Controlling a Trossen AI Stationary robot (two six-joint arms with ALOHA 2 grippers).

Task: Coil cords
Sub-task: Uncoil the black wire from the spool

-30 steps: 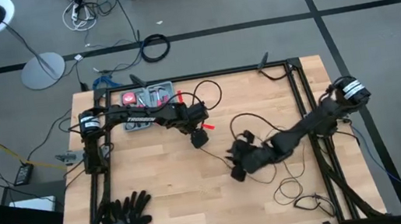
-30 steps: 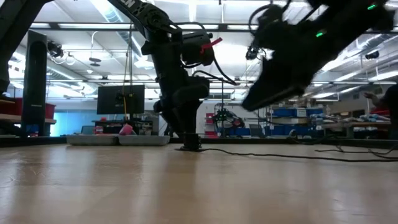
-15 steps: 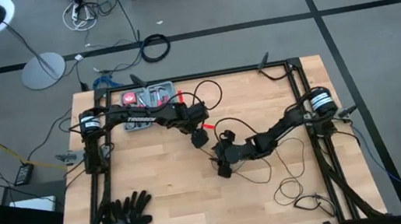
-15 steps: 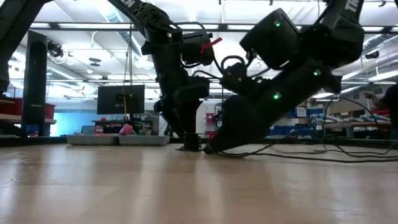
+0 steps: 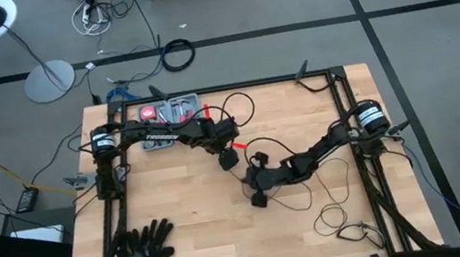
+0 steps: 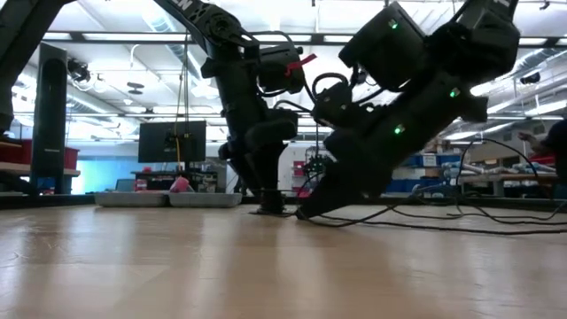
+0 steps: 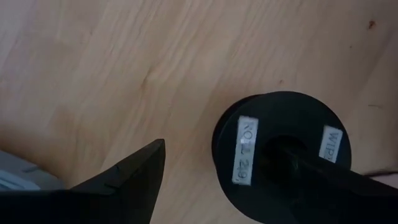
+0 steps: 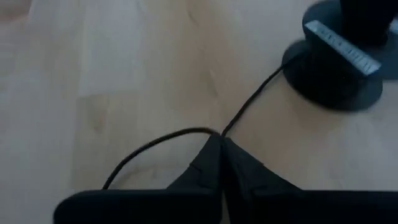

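The cord (image 8: pixel 249 106) is a thin black wire that runs from a round black disc (image 7: pixel 280 155) with white labels, flat on the wood near the table's middle. Its loose loops (image 5: pixel 331 215) lie toward the near right. My left gripper (image 7: pixel 224 149) stands open over the disc (image 5: pixel 227 159), pointing steeply down. My right gripper (image 8: pixel 221 140) is low at the table just right of the disc (image 8: pixel 336 68) and shut on the cord. In the low view its fingertips (image 6: pixel 306 213) reach the wood. My left gripper has one finger (image 7: pixel 329 180) coming down from above onto the middle of the disc's top (image 7: pixel 273 146). The other finger (image 7: pixel 124 180) stands beside the disc over bare wood. The disc lies flat on the table. My right gripper pinches the cord (image 8: pixel 219 132) between its two fingertips, a short way from the disc. The fingers slant down from the table's right and lie across the wire. The cord bends at the fingertips, one side running to the disc and the other curving away along the wood.
A grey tray (image 5: pixel 172 111) with tools sits at the far left. Black gloves (image 5: pixel 146 248) lie at the near left. Dark frame rails (image 5: pixel 343 95) run along the table's edges. More cord is tangled at the near right corner (image 5: pixel 353 233).
My right gripper has swung toward the table's left and come down to the wood beside the disc, rolling as it went, then has kept there for the last half second. The cord loops to its right have shifted with it. The disc has stayed put.
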